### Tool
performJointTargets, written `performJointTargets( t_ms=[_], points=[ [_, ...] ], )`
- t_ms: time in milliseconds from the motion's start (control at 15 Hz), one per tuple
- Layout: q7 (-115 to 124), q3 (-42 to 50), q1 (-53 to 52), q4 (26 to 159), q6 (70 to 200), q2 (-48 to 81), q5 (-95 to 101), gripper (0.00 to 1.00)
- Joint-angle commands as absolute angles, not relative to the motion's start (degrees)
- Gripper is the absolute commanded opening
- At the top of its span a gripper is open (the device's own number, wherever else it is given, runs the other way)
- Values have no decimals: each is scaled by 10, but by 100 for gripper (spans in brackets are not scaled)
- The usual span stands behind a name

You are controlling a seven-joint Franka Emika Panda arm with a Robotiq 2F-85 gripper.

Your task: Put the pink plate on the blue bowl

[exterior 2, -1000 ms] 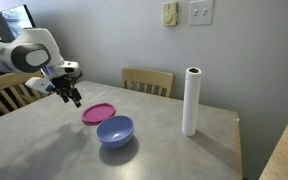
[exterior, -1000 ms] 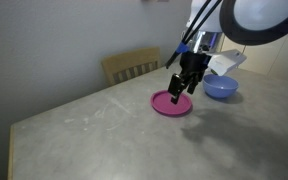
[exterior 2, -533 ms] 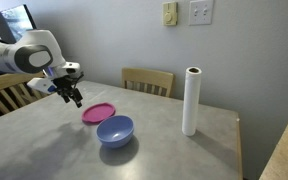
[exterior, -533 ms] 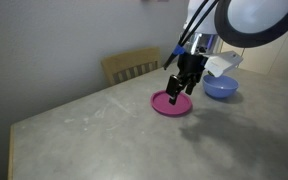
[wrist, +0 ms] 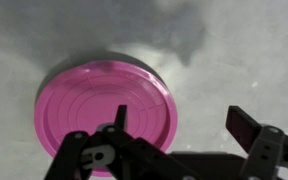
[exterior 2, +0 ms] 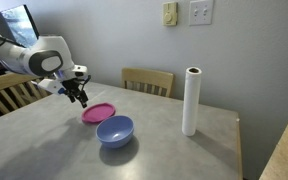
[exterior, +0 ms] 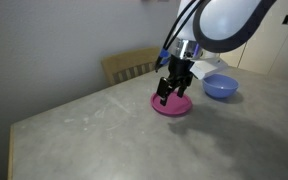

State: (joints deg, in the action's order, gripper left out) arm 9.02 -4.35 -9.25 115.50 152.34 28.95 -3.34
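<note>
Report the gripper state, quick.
Gripper: open, jaws spread wide, holding nothing, just above the rim of the pink plate.

Magenta pink plate (wrist: 106,108) with concentric rings, plain light-blue bowl (exterior 2: 115,130), mottled grey table (exterior: 104,140), white roll (exterior 2: 192,100)
</note>
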Motion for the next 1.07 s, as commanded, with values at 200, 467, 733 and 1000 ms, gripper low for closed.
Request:
performJointTargets(
  t_ms=[200, 467, 733, 1000],
  points=[
    [77, -40, -92, 1018, 1430, 363, -23, 100],
    [89, -35, -107, 958, 1373, 416, -9, 100],
    [96, -31, -117, 918, 1353, 456, -3, 100],
    [106, -25, -126, 896, 1349, 474, 1, 100]
  ],
)
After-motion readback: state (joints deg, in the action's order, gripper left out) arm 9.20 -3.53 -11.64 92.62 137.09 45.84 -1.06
